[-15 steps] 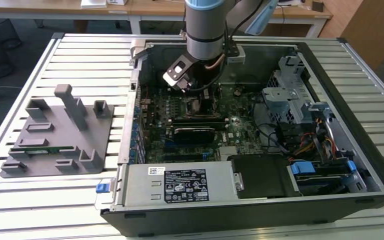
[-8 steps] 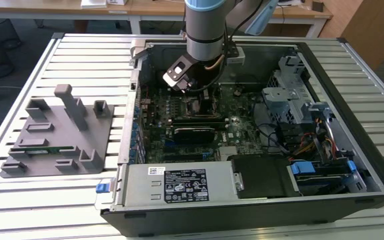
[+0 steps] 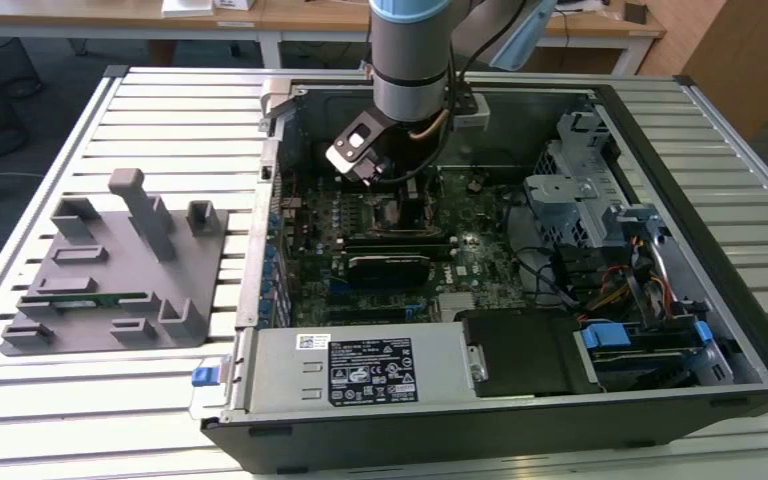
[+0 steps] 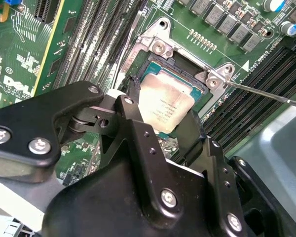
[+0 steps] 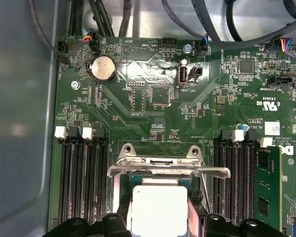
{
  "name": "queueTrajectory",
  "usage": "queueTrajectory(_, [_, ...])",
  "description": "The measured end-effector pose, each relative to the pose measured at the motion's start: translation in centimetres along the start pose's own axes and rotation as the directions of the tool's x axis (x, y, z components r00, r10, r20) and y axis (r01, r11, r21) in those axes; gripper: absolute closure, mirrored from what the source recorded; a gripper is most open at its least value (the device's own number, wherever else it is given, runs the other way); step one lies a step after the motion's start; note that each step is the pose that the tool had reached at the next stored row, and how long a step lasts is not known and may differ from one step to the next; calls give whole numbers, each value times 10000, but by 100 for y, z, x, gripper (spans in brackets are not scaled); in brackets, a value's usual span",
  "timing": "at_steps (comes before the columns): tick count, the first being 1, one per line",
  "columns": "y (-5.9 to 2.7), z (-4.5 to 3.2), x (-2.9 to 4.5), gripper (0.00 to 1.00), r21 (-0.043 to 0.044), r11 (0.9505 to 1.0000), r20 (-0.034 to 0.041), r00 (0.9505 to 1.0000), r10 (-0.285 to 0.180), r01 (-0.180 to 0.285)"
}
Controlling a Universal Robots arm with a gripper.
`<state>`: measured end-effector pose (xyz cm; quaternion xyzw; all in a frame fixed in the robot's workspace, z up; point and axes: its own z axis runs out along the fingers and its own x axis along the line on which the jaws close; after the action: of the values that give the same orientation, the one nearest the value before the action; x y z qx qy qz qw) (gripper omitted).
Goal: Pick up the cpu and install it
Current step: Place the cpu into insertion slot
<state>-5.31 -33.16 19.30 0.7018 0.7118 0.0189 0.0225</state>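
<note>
The hand is narrowed onto the cpu, its fingers pressing two opposite edges. The cpu lies level directly over the open socket; whether it is seated, I cannot tell. Memory slots flank the socket on the green motherboard.

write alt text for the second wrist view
A black gripper holds the silver square cpu by its edges at the open socket on a green motherboard. Dark memory slots run along either side of the socket.
</note>
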Motion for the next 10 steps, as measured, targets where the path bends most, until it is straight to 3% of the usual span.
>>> queueTrajectory(10, [-15, 1, -2, 46, 10, 9999, -13, 9999, 136, -136])
